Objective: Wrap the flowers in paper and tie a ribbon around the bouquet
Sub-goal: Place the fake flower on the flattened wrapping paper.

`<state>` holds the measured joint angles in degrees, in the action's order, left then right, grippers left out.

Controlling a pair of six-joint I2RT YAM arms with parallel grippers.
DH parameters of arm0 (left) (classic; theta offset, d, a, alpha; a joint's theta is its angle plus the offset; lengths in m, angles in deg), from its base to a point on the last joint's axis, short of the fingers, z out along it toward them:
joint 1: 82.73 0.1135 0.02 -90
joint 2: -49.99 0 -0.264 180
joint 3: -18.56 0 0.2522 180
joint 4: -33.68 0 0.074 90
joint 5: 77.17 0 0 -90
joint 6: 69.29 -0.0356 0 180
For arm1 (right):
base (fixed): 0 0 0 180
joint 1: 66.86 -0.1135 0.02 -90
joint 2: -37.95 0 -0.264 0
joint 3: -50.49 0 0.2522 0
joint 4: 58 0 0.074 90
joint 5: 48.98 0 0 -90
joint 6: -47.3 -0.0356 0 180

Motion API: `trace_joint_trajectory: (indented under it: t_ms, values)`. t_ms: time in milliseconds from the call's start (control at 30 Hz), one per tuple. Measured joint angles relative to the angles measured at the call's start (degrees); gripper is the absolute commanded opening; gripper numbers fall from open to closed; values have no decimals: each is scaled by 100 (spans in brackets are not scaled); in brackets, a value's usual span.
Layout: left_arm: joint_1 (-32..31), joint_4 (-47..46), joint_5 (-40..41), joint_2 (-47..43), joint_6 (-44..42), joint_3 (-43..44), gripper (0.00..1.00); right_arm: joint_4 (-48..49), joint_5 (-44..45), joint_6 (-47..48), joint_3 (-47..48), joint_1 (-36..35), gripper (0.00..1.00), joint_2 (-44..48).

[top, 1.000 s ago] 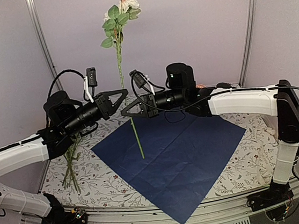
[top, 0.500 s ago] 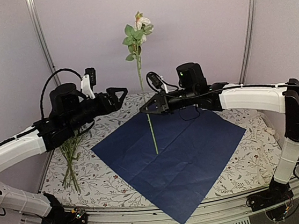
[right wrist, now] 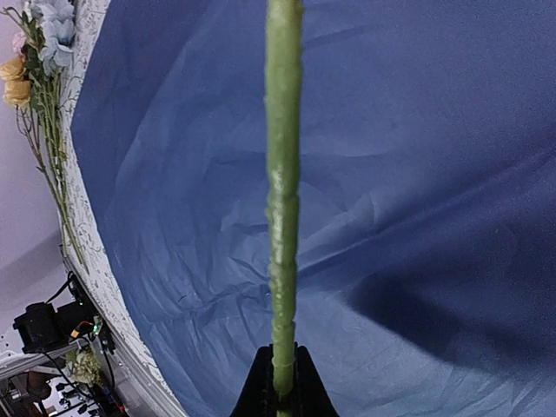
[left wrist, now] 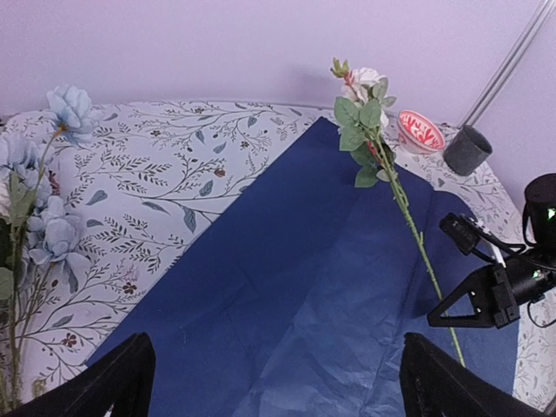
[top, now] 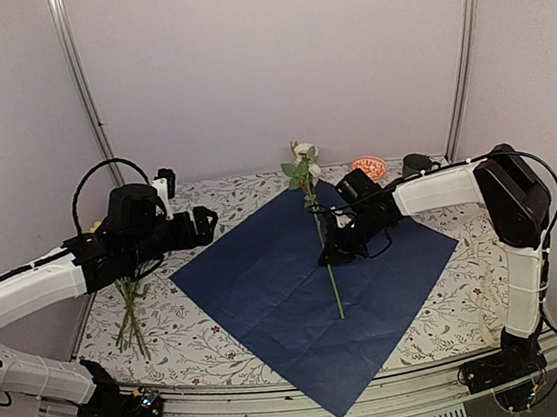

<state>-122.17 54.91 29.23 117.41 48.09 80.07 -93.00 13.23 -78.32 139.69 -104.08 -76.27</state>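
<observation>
At the left of the top view the flowers lie on the surface, beside the left jaws, which are spread wide and hold nothing. In the middle the paper lies flat, navy face up. Right of centre the right jaws are clenched on 1 flower at mid-stem, tilted, with its bloom toward the top of the frame. It is best lowered flat along the paper's diagonal and released only once the stem rests, since so thin a stem may roll.

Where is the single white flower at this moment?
In the top view, the white flower stands near the middle, over the dark blue paper, its stem pinched by the right end effector.
</observation>
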Motion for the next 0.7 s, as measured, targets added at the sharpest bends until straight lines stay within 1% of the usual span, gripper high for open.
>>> trace_joint_trajectory:
  t_ms: [33,67,100,133,200,333,400,500,600,700]
  values:
    - [20,20,0,0,-17,0,99,-46,39,28,17,0,8,-31]
    - [39,28,-2,0,-26,0,99,-85,74,55,42,0,16,-63]
    - [61,42,-4,0,-37,0,99,-125,101,70,72,4,27,-101]
    - [87,52,-7,0,-39,0,99,-157,127,96,105,11,34,-131]
    - [151,76,-17,2,-39,0,99,-190,181,94,127,15,41,-153]
    - [444,221,-68,37,13,0,99,-382,391,203,256,15,43,-153]
    - [723,369,-109,103,92,0,99,-496,540,260,341,15,43,-151]
    - [1226,629,-184,232,275,0,97,-686,774,396,433,15,44,-109]
    - [1764,809,-247,273,511,-35,90,-922,1019,601,461,15,44,79]
    - [2402,822,-337,271,785,-210,80,-1069,1163,846,474,15,44,345]
